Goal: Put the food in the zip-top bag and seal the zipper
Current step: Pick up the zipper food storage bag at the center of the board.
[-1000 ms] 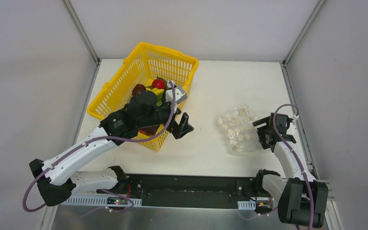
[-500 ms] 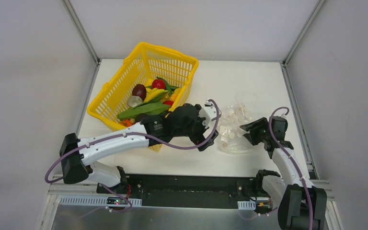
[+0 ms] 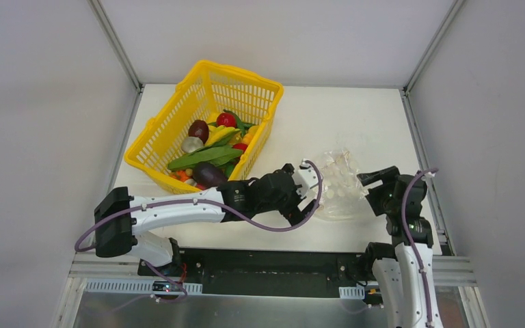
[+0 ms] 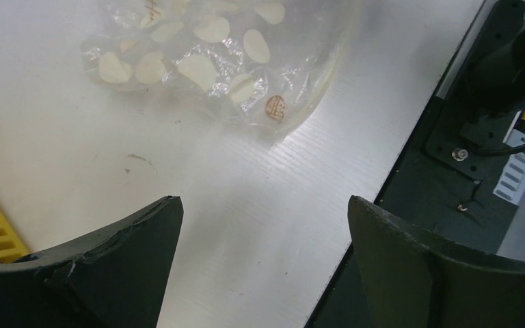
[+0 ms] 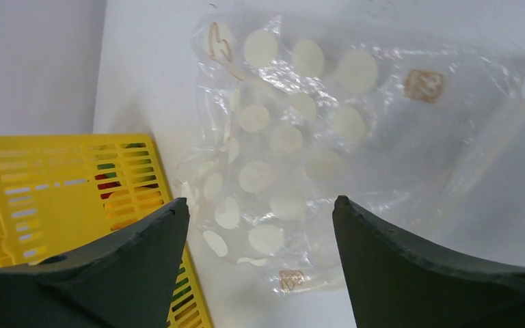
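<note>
The food lies in the yellow basket [image 3: 178, 92]: a red piece [image 3: 226, 119], a dark purple piece [image 3: 210, 175], yellow bananas [image 3: 219, 134] and a long green one [image 3: 202, 157]. The clear dotted zip-top bag [image 3: 336, 179] lies flat and empty on the table at the right. It also shows in the left wrist view [image 4: 205, 61] and the right wrist view [image 5: 294, 137]. A faint clear strip [image 5: 482, 154] on the bag may be the zipper. My left gripper [image 3: 305, 205] [image 4: 263, 199] is open and empty just left of the bag. My right gripper [image 3: 369, 186] [image 5: 260, 200] is open and empty above the bag's right side.
The yellow basket's near wall [image 5: 55, 184] stands close to the bag's left side. The black base rail [image 4: 478, 123] runs along the table's near edge. Grey walls enclose the table on three sides.
My left arm has come down and a little closer to the bag, empty. My right gripper has shifted a little over the bag's right side.
</note>
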You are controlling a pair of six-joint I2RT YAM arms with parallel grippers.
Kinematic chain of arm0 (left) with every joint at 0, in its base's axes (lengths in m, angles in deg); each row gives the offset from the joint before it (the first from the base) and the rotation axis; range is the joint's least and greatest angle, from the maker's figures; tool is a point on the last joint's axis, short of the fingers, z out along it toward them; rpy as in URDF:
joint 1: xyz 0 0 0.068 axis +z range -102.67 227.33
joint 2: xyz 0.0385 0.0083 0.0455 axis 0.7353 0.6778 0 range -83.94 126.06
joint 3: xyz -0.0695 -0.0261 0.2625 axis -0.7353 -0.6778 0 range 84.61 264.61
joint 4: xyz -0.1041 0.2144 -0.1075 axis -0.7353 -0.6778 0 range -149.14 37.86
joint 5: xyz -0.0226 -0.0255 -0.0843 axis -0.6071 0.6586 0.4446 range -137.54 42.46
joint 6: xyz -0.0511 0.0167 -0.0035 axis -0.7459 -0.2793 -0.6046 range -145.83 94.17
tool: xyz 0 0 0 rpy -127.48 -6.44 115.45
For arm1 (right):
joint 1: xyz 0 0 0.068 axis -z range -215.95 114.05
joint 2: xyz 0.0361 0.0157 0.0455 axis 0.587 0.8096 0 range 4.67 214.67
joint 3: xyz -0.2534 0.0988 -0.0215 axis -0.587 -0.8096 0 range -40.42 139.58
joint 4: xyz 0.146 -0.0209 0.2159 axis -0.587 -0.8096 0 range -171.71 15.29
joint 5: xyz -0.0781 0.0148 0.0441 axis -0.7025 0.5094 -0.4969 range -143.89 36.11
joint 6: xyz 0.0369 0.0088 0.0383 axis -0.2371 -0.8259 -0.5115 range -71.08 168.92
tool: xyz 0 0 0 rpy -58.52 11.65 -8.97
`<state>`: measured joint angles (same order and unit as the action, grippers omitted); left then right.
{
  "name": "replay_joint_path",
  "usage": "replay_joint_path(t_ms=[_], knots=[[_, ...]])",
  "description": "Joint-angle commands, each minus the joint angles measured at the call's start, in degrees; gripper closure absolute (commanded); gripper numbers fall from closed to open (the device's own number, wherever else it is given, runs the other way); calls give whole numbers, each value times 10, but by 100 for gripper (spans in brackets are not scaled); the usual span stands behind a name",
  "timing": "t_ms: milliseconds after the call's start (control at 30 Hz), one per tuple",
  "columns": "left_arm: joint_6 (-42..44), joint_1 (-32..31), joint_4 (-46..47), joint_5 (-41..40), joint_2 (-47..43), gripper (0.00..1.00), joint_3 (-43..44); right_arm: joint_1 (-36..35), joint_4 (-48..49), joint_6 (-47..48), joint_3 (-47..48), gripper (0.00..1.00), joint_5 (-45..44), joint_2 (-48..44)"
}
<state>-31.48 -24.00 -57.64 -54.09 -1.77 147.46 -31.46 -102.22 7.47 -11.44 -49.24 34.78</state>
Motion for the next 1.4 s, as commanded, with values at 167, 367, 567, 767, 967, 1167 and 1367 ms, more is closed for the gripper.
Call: replay_joint_path(t_ms=[167,367,567,767,967,1167,1367], knots=[[-8,-3,73,-57,-67,6,-68,-2,-158,-98,-35,20,-67,-49],[-7,-3,81,-61,-76,6,-73,-3,-158,-89,-39,25,-52,40],[-7,-3,83,-67,-84,6,-85,-4,-116,-103,-70,26,-52,52],[-2,-3,58,-66,-91,6,-77,-4,-51,-103,-97,47,-40,63],[5,-3,77,-57,-129,4,-108,-4,54,-95,-124,92,-16,44],[25,-3,81,-76,-133,1,-99,-4,117,-125,-149,100,-36,34],[30,-3,43,-90,-107,1,-55,-4,87,-96,-131,100,16,-25]])
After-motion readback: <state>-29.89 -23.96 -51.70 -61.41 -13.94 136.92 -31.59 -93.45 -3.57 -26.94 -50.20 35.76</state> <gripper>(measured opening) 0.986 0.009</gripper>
